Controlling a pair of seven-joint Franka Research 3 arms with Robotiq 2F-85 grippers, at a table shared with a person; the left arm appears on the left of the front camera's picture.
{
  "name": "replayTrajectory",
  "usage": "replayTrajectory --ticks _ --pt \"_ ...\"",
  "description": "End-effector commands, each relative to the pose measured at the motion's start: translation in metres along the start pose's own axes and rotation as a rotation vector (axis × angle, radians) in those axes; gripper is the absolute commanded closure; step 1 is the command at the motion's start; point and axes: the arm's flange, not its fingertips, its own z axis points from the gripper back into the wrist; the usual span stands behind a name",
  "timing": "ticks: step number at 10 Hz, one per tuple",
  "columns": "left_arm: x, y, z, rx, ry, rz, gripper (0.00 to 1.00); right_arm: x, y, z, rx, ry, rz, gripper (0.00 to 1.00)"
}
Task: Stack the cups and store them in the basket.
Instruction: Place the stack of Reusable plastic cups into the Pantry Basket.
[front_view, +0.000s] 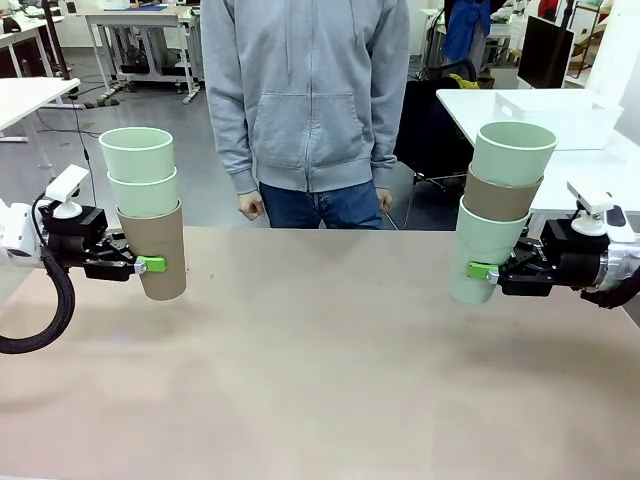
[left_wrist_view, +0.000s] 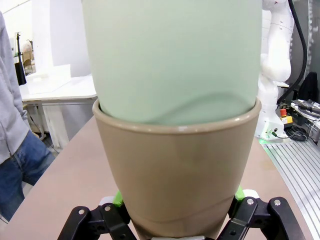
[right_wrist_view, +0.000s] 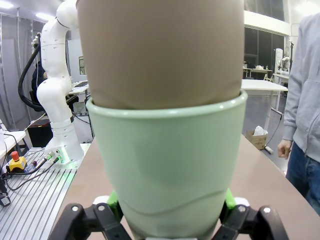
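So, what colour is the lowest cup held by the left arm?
Tan-brown; the lowest cup shows best in the left wrist view.

free: we see open counter (front_view: 320, 350) across the middle, near to far | left: left cup stack (front_view: 145, 200) gripped by left end effector (front_view: 150, 265) | right: right cup stack (front_view: 500, 200) gripped by right end effector (front_view: 482, 270) | far middle: person (front_view: 305, 100) at counter edge

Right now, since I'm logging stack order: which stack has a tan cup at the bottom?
The left stack, held by the left gripper: its bottom cup is tan, two mint above. The right stack, in the right gripper, runs mint, tan, mint.
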Motion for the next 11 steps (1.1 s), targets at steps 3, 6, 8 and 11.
replayTrajectory --ticks 3,6,8,11 --pt "0.0060 0.0007 0.0003 -0.004 -0.007 -0.013 0.15 0.0038 0.0001 -0.0003 0.001 -0.004 0.009 0.16" --pt "0.0060 0.0007 0.0003 -0.004 -0.007 -0.013 0.15 0.0038 0.0001 -0.0003 0.001 -0.004 0.009 0.16" --pt "0.0060 0.0007 0.0003 -0.004 -0.007 -0.013 0.15 0.0038 0.0001 -0.0003 0.001 -0.004 0.009 0.16" --pt "0.0060 0.0007 0.0003 -0.004 -0.007 -0.013 0.15 0.0038 0.0001 -0.0003 0.001 -0.004 0.009 0.16"
